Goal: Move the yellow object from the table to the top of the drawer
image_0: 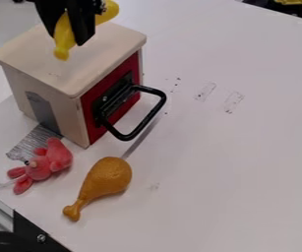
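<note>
Pink toy (50, 160): lies beside the near left corner of the drawer box, out of the way of the lowering.
Drawer box (66, 108): stands upright on the counter (232, 157), its flat top (31, 55) ready as the landing place.
Step in hand: setting down, as I judge it. Bring the load over the middle of the drawer box's top, go down slowly, and let the lower end meet the wood softly. Ease the grip only once the top bears the weight, then rise straight up so neither finger drags it. Its rounded shape may roll, so settle it well inside the box's edges.
Hand (67, 38): above the drawer box's top, pointing down, its two fingers closed in on either side of the yellow object.
Yellow object (63, 35): held above the drawer box, slanting, narrow knob low, fatter end higher and to the right.
Drumstick (107, 178): lies on the counter in front of the drawer box; leave it alone.
Black handle (156, 109): juts from the drawer box's red front; keep clear of it when withdrawing.
</note>
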`<state>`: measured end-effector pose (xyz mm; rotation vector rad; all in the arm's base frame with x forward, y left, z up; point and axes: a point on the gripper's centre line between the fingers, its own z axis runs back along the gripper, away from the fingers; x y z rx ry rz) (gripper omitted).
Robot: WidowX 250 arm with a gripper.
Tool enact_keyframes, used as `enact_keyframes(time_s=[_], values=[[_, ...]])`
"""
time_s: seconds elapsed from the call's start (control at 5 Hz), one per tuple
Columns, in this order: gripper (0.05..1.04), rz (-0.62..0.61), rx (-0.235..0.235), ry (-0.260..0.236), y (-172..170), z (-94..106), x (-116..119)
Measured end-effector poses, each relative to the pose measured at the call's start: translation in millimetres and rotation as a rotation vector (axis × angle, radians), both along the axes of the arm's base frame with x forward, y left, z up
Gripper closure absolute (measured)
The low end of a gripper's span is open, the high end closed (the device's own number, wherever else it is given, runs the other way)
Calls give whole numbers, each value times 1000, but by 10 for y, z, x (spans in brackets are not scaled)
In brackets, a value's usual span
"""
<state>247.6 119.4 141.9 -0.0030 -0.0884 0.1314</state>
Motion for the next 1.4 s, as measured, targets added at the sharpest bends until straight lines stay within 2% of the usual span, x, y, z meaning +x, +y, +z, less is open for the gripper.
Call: enact_keyframes(time_s=[0.4,0.6,0.8,1.0,1.4], values=[[547,-17,19,89,127,-350,-13],[469,-18,30,103,153,-385,-10],[182,-27,27,101,129,-391,33],[78,-31,-9,105,66,-309,2],[83,-28,-22,-15,-13,345,84]])
